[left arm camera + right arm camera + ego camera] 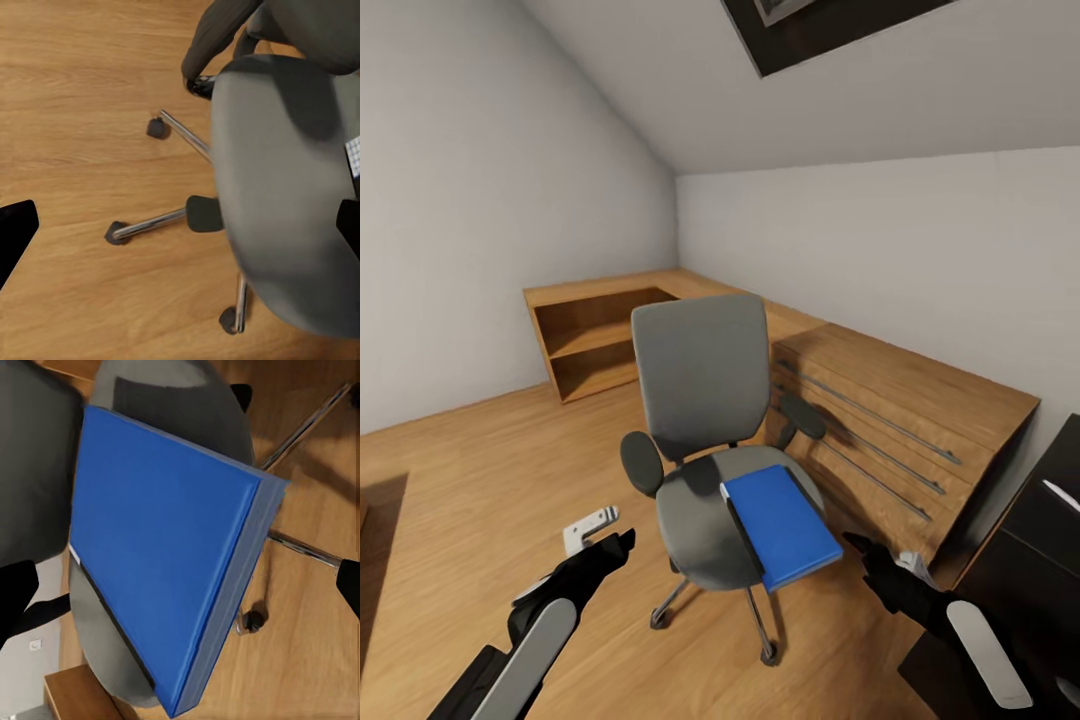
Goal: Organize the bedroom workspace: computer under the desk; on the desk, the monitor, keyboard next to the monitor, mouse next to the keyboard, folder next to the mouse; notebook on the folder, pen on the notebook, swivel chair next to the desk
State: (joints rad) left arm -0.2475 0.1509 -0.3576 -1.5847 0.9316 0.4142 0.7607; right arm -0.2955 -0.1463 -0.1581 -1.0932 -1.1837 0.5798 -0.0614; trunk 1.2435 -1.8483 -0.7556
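Note:
The swivel chair (705,400) stands mid-floor with its grey seat facing me, and the bright blue folder (780,525) lies flat on the right part of that seat. My left gripper (610,548) hangs open to the left of the seat; its wrist view looks down on the seat's edge (277,187) and the chrome base (150,223). Open as well, my right gripper (865,560) hovers just right of the folder, which spreads below it (165,547) between the fingertips (15,600). The black desk (1050,520) shows at the right edge, with a thin white pen (1060,495) lying on it.
A light wooden dresser (900,420) with long bar handles stands close behind and to the right of the chair. A low open wooden shelf (600,340) runs along the back left wall. Bare wooden floor (470,500) stretches to the left.

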